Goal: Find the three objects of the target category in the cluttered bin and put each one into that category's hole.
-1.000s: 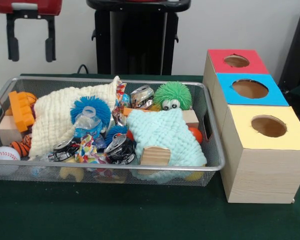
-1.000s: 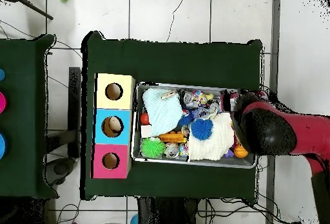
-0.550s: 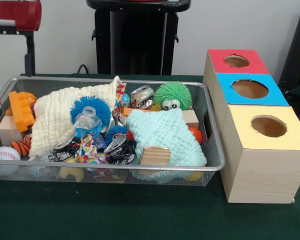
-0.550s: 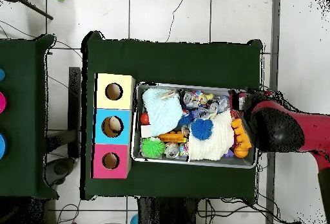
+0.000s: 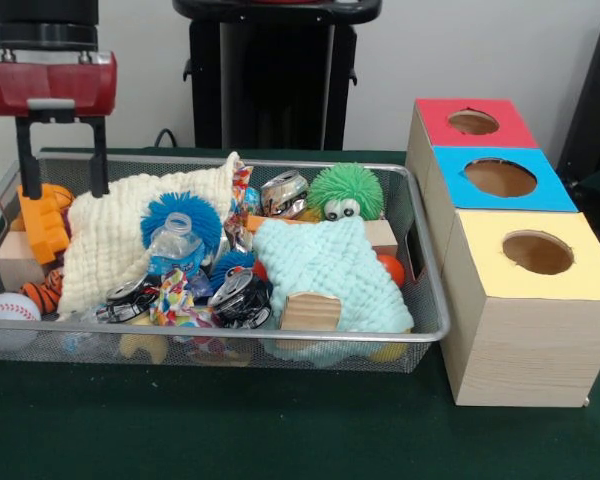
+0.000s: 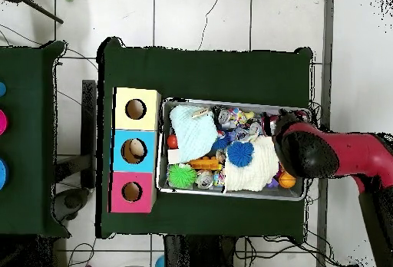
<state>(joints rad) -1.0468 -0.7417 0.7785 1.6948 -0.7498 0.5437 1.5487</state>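
Near rim of mesh bin (image 5: 230,338), low on table: 1 baseball (image 5: 8,308) at the left corner, 1 tiger-striped orange toy just behind it, then 2 crushed cans (image 5: 130,298) side by side mid-bin, part-buried in wrappers. Behind those, 2 cloths: cream cloth (image 5: 120,235) on the left, teal cloth (image 5: 330,270) on the right, w/ 1 water bottle (image 5: 175,250) and a blue spiky ball (image 5: 183,215) between them. Further back, a 3rd crushed can (image 5: 284,191) beside 1 green spiky ball (image 5: 345,190). Target category not stated; prob. the cans, since exactly 3 show. Likely light, thin-walled, slick, easy to dent more; best pinched across the flattened body, not the rim. Far left, orange ridged toy (image 5: 40,222) against the bin wall: looks stiff, light plastic, best taken across the narrow width. Directly above it, gripper (image 5: 62,170), spread wide and empty, tips still clear of the toy's top. Right of the bin, 3 boxes w/ 1 hole each, near to far: yellow box (image 5: 535,290), blue box (image 5: 500,200), red box (image 5: 440,110).
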